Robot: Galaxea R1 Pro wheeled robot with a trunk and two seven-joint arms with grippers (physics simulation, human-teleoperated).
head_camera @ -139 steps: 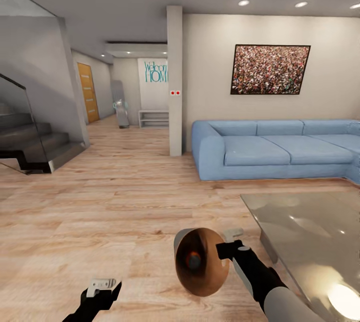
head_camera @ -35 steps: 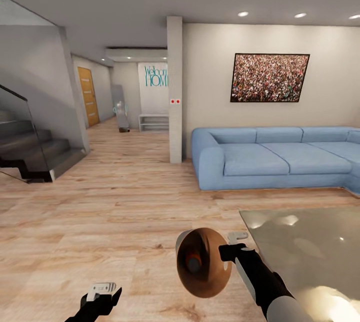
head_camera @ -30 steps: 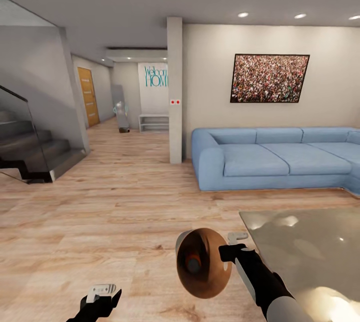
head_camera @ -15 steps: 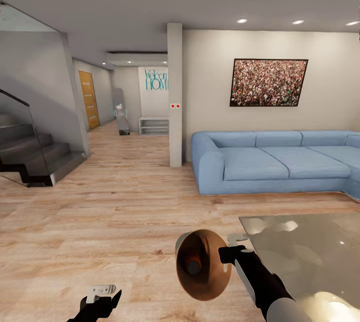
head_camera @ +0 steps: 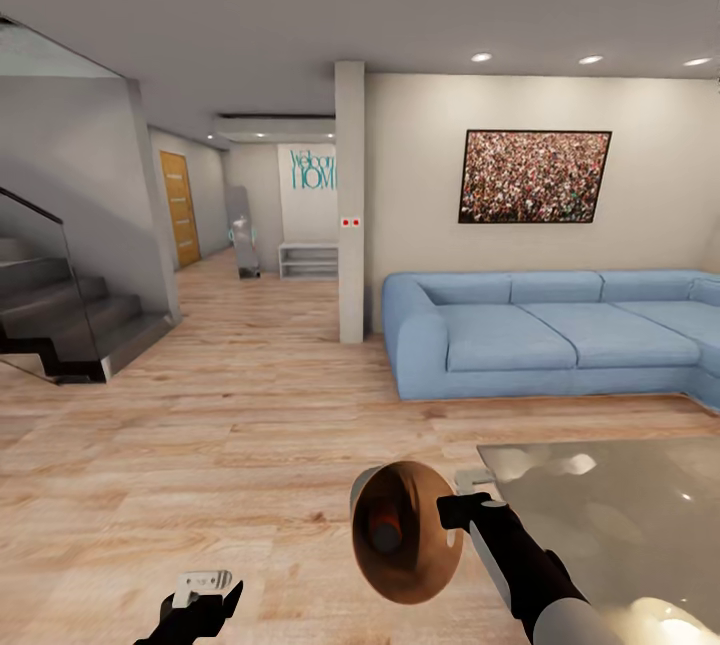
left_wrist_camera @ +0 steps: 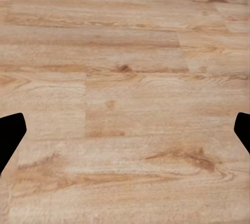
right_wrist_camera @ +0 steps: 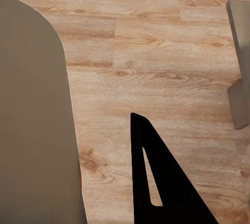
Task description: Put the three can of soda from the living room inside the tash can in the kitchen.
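one round bin, pale grey-beige outside and coppery-brown inside (head_camera: 405,531), hangs tipped on its side from the right pincer (head_camera: 462,508), which clamps its rim; the mouth faces the head camera, likely so it travels with its load. an orange soda can (head_camera: 386,528) lies inside it. the left pincer (head_camera: 203,582) rides low at the near left, fingers spread and empty. the glossy glass bench (head_camera: 610,515) stands near right, the light-blue sofa (head_camera: 545,330) beyond.

I see a light wood plank floor (head_camera: 230,405), a light-blue sofa (head_camera: 540,335) against a cream wall under a framed picture (head_camera: 535,177), a square pillar (head_camera: 350,200), dark stairs (head_camera: 60,310), recessed ceiling lights (head_camera: 481,57) lit, and a glossy low worktop (head_camera: 620,515).
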